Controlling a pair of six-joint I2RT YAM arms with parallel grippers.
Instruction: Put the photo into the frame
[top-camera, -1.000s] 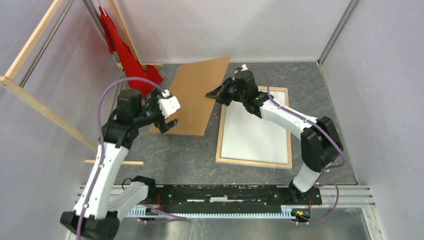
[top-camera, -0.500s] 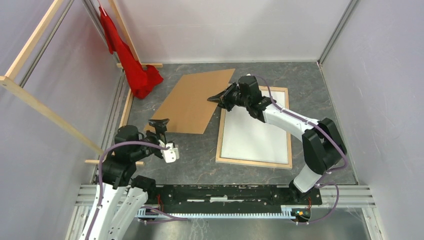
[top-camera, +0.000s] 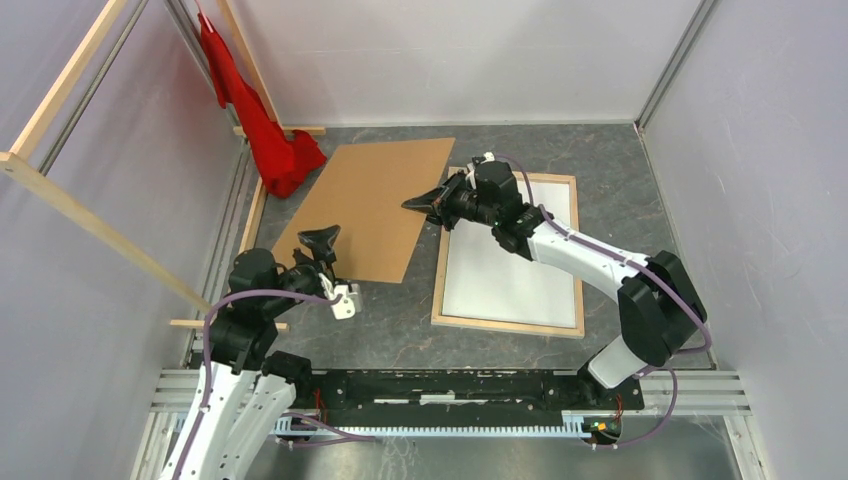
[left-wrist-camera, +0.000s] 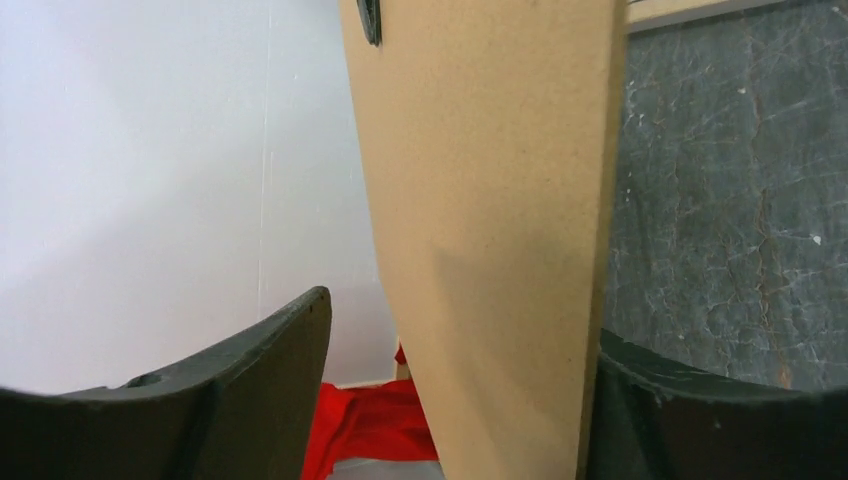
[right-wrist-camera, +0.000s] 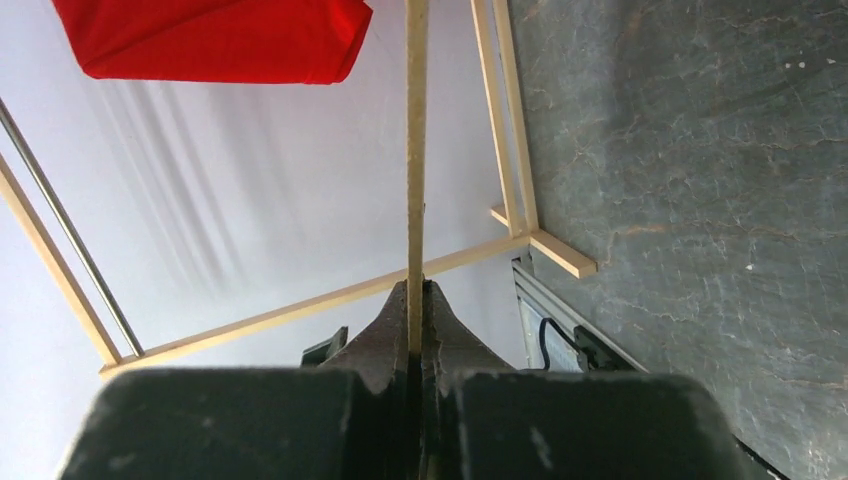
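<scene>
The frame, pale wood rails up, lies on the grey table at centre right. A white sheet fills its opening; it may be the photo's white back, and no dark picture shows. My right gripper is shut on the right edge of the brown backing board and holds it left of the frame. In the right wrist view the board runs edge-on out of the shut gripper. My left gripper is open at the board's near left part; the board stands between its fingers.
A red cloth hangs at the back left corner, also in the right wrist view. Long pale wooden beams lean along the left wall. A short beam lies by the left arm. Enclosure walls stand at the left, back and right.
The left arm dropped back from the board, then its open gripper came forward around the board's near left part. The right gripper carried the board left and nearer.
</scene>
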